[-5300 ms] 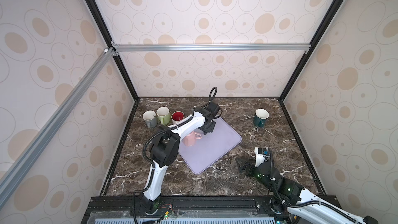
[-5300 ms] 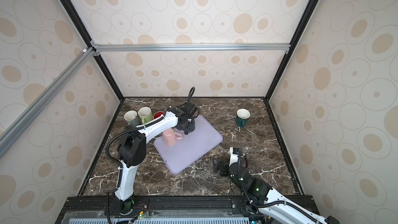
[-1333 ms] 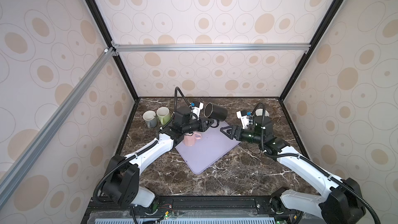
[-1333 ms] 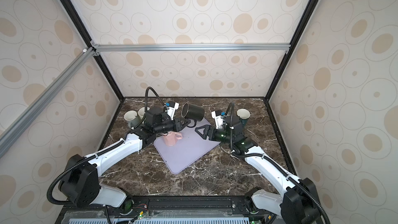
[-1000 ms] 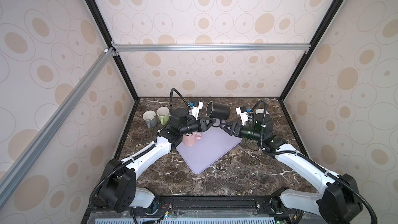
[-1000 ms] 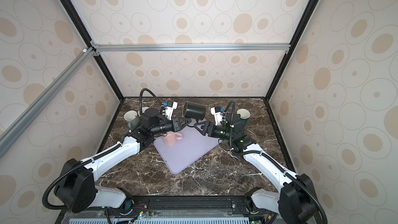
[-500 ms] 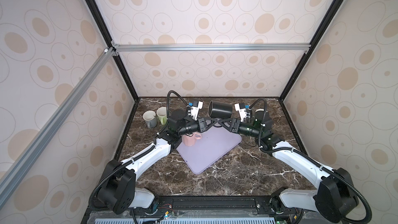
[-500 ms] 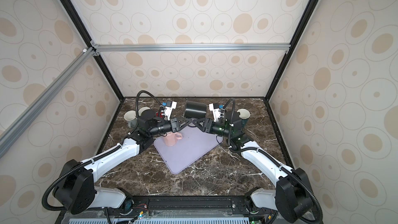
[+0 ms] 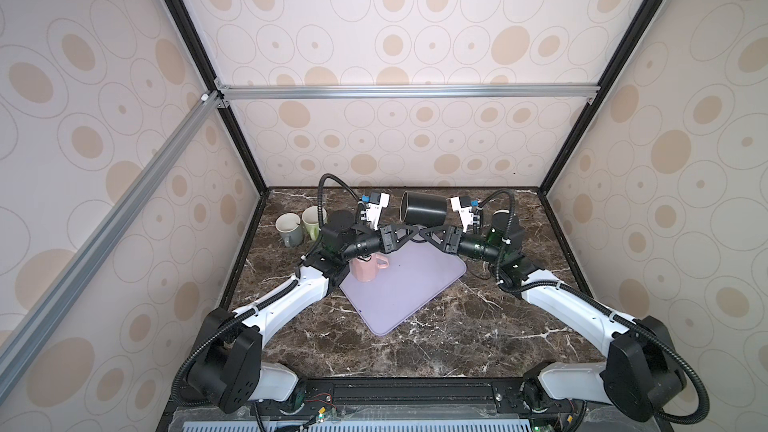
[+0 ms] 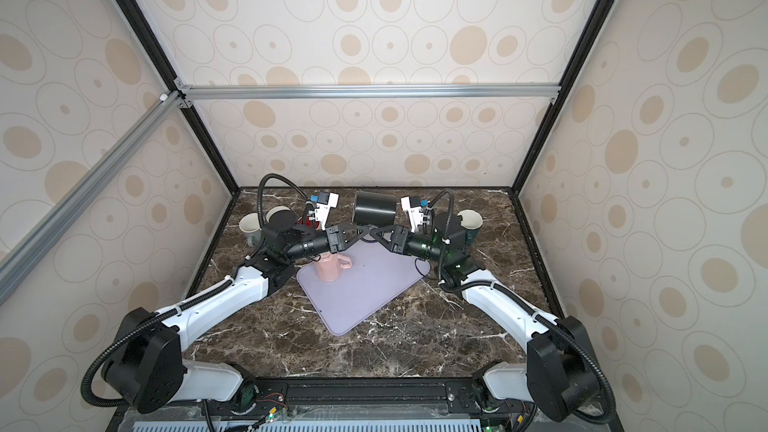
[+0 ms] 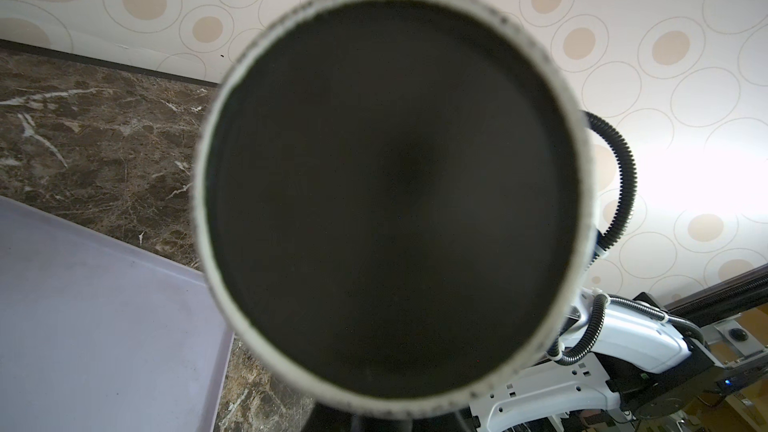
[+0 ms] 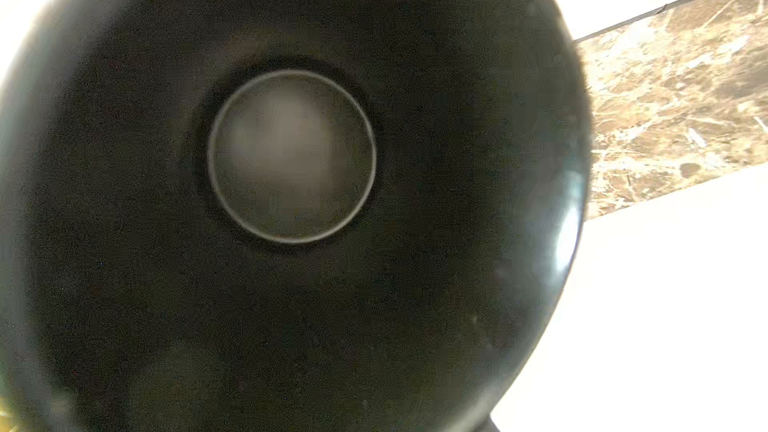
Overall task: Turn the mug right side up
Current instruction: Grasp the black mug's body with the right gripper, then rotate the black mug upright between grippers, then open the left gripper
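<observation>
Arms extended inward, tips met above far edge of purple mat [image 9: 415, 288]. Sideways black mug [image 9: 424, 209] held aloft, clamped from below by left gripper [image 9: 409, 229]. Jaws of right gripper [image 9: 422, 233] set narrow, hold undeterminable. Mat centre left open; pink mug [image 9: 365, 268] stood under left wrist.

The left arm [image 9: 286, 301] and right arm [image 9: 569, 305] are wearing white shells between black joint housings [image 9: 224, 363]; black ribbed cables [image 9: 328, 189] are looping along them, and white wrist brackets [image 9: 374, 205] are carrying blue plugs.

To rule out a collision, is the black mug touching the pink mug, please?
Apart: both top views show a gap between the black mug and the pink mug.
</observation>
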### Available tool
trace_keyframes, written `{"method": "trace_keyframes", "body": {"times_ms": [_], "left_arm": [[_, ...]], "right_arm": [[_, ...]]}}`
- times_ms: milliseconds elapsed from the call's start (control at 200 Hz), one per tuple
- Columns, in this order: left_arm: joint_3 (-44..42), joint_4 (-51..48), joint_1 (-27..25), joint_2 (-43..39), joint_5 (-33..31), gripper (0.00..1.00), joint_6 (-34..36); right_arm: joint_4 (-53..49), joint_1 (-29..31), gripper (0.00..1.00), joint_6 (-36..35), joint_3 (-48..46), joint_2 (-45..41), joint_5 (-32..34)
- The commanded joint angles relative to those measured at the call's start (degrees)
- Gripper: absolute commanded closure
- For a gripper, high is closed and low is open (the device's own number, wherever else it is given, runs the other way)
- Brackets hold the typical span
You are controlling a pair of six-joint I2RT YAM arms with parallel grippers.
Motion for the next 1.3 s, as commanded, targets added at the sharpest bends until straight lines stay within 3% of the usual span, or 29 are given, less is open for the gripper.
{"method": "trace_keyframes", "body": {"times_ms": [0, 270, 665, 720, 765, 820, 870, 895, 920, 1295], "left_arm": [[0.8, 6.4, -0.2, -0.9, 3.6, 1.0, -1.1], [1.3, 3.9, -0.1, -0.3, 2.5, 1.0, 0.8], [1.6, 1.0, -0.1, -0.3, 0.1, 1.0, 2.2], [1.5, 1.4, -0.1, -0.1, 0.1, 0.87, 1.7], [1.3, 1.8, -0.2, -0.2, 0.1, 0.71, 1.6], [1.1, 2.2, -0.1, -0.3, 0.1, 0.46, 1.4], [1.0, 2.2, -0.2, -0.5, -0.1, 0.31, 1.7], [0.9, 2.1, -0.2, -0.7, -0.2, 0.13, 1.8], [0.8, 2.1, -0.2, -0.9, -0.4, 0.03, 1.9], [0.2, -2.8, -0.1, -2.6, -4.2, 0.02, 4.7]], "right_arm": [[7.6, -0.2, 0.72, 1.6, 1.9, 0.5, -1.5], [7.4, -0.3, 1.0, 1.1, 1.6, 0.1, -1.4], [4.6, -0.3, 1.0, -0.1, 0.0, -2.9, 2.0], [4.3, -0.3, 1.0, -0.1, 0.1, -3.0, 2.1], [4.2, -0.3, 1.0, 0.0, 0.0, -3.1, 2.3], [3.9, -0.2, 1.0, -0.1, -0.3, -3.4, 2.9], [4.0, -0.3, 1.0, -0.1, -0.6, -3.7, 3.6], [4.1, -0.2, 1.0, -0.1, -0.8, -3.9, 3.9], [4.2, -0.3, 1.0, -0.1, -1.1, -4.1, 4.3], [-1.4, -0.3, 1.0, -2.0, -2.7, -7.9, 9.1]]}}
